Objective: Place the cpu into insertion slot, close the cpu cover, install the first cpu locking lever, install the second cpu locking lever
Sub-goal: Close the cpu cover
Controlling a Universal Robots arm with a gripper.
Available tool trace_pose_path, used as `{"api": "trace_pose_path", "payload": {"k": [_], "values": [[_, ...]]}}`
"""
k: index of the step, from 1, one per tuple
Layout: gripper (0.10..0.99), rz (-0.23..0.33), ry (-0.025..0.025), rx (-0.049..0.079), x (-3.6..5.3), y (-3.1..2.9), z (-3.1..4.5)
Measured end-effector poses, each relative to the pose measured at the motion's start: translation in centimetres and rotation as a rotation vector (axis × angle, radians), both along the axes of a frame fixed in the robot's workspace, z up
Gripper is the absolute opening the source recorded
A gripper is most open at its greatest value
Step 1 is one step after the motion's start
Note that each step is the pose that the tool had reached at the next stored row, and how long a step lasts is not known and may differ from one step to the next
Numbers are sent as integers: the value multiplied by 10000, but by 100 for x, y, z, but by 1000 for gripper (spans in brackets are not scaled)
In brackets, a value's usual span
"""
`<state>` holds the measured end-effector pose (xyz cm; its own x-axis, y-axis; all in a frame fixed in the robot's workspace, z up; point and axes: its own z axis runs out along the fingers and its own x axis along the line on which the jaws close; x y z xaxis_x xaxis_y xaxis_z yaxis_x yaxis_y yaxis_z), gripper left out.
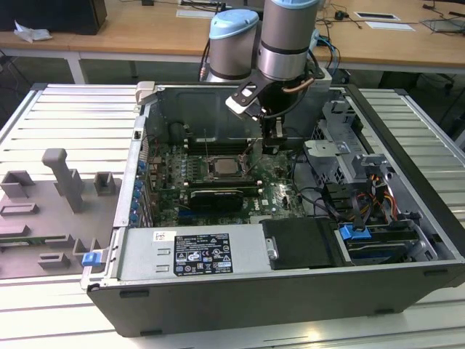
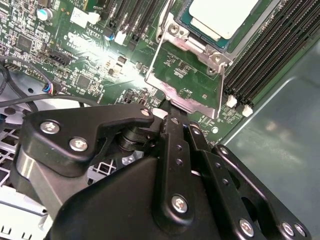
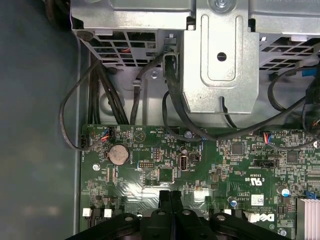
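The cpu [image 2: 225,15] lies flat in the insertion slot [image 2: 186,21], pale metal top up; in the exterior view it sits at mid-board [image 1: 221,168]. The cpu cover [image 2: 176,95], a silver frame with a square cut-out, stands tilted up off the socket, green board showing through its opening. My gripper [image 2: 172,112] reaches down inside the case [image 1: 270,145], just to the exterior view's right of the socket. Its black fingers are pressed together [image 3: 170,194], and their tips touch the cover's free edge. That edge is not pinched between them.
Long black memory slots [image 2: 270,55] flank the socket. A black graphics card [image 1: 212,198] lies in front of it, the power supply [image 1: 189,254] nearer still. A metal drive cage [image 3: 220,65] and cables [image 1: 320,196] crowd the exterior view's right. A grey fixture tray [image 1: 58,189] sits outside the case.
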<state>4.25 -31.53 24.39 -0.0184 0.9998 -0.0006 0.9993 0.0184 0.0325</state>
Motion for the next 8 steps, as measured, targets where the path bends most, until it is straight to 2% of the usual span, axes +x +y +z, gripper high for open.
{"api": "trace_pose_path", "payload": {"k": [8], "values": [[106, 0, 0, 0, -31, 0, 0]]}}
